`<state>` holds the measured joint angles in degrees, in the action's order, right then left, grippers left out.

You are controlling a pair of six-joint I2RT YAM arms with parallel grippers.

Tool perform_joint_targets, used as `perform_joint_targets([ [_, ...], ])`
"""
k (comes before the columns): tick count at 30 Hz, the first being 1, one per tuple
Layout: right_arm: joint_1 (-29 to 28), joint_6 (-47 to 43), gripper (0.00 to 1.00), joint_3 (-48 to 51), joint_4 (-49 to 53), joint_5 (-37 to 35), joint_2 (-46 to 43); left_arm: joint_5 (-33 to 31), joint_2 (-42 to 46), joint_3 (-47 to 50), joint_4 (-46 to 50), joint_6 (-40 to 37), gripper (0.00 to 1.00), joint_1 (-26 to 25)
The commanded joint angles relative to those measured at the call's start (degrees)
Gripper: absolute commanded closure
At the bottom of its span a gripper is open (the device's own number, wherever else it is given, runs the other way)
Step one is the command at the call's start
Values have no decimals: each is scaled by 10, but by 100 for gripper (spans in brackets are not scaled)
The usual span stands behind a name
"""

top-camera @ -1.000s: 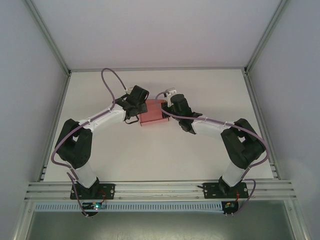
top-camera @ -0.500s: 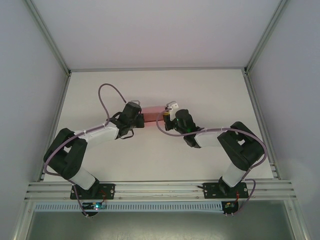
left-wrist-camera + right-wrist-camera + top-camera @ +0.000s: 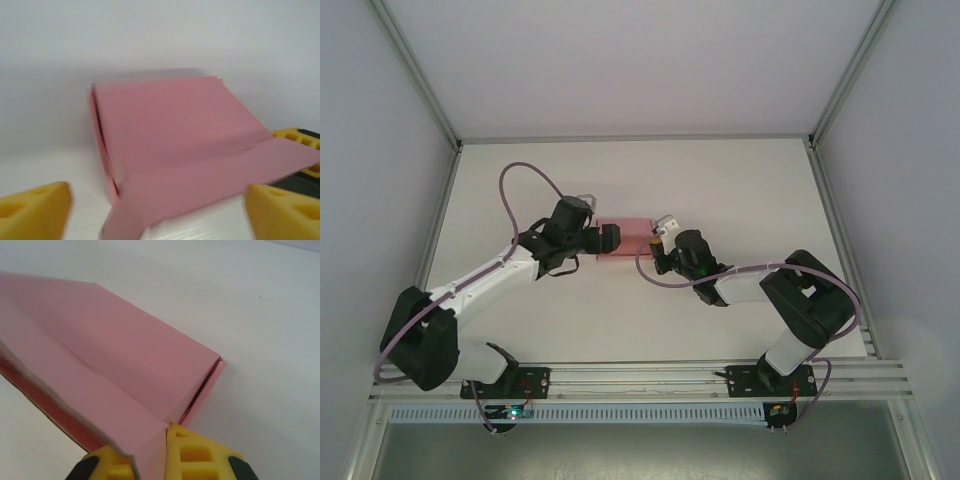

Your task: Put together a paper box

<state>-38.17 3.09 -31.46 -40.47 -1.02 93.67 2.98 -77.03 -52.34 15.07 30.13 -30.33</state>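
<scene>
The pink paper box (image 3: 632, 234) lies low on the white table (image 3: 740, 180), between my two grippers. In the left wrist view the paper box (image 3: 170, 125) is a flat folded shape with a long flap reaching toward the camera. My left gripper (image 3: 157, 215) is open, its yellow fingertips (image 3: 35, 210) standing wide on either side of that flap without touching it. My right gripper (image 3: 162, 455) is shut on the edge of a folded flap of the paper box (image 3: 125, 350). From above, the left gripper (image 3: 610, 238) is at the box's left end and the right gripper (image 3: 656, 246) at its right end.
Metal frame posts (image 3: 415, 75) and grey walls close in the table on the left, right and back. Purple cables (image 3: 520, 175) loop above both arms. White table surface stretches in front of and behind the box.
My left gripper has opened and let go of the box. The box came down from a raised, tilted pose to the table. The left arm stretched lower and leftward; the right gripper kept its hold.
</scene>
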Motion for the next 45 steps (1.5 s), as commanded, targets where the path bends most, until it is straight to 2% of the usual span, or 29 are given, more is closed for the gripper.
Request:
perform_joint_targets([
  [1,-13,-20,100,11,32,21,7,-23,31,-19,80,12,0,-2],
  [5,-21,-40,100,11,33,18,6,-76,31,-40,111,73,0,22],
  [7,-21,-38,100,11,35,7,6,-76,11,-42,102,105,0,39],
  [11,-25,-37,100,11,42,2,8,-15,-45,-36,82,135,0,71],
  [16,-33,-45,100,9,50,0,14,62,-96,10,4,180,0,104],
  [23,-37,-38,98,12,59,15,-2,102,-155,42,-78,202,9,110],
  [27,-35,-51,84,14,68,41,-45,123,-195,31,-69,192,24,111],
  [30,-24,-50,65,15,85,62,-79,133,-211,37,-84,192,34,113],
  [33,-5,-55,56,14,131,118,-112,136,-218,42,-94,194,37,114],
  [35,10,-63,56,22,161,152,-141,137,-219,44,-95,193,39,115],
  [36,20,-69,53,29,177,171,-159,135,-219,44,-94,191,41,116],
  [39,51,-86,36,53,235,198,-223,138,-218,45,-94,185,43,117],
  [43,95,-46,14,111,200,234,-312,142,-222,43,-99,184,45,117],
  [44,97,-32,5,127,179,218,-331,145,-223,43,-101,182,47,117],
  [45,96,-19,2,136,161,205,-344,147,-225,41,-103,181,49,118],
])
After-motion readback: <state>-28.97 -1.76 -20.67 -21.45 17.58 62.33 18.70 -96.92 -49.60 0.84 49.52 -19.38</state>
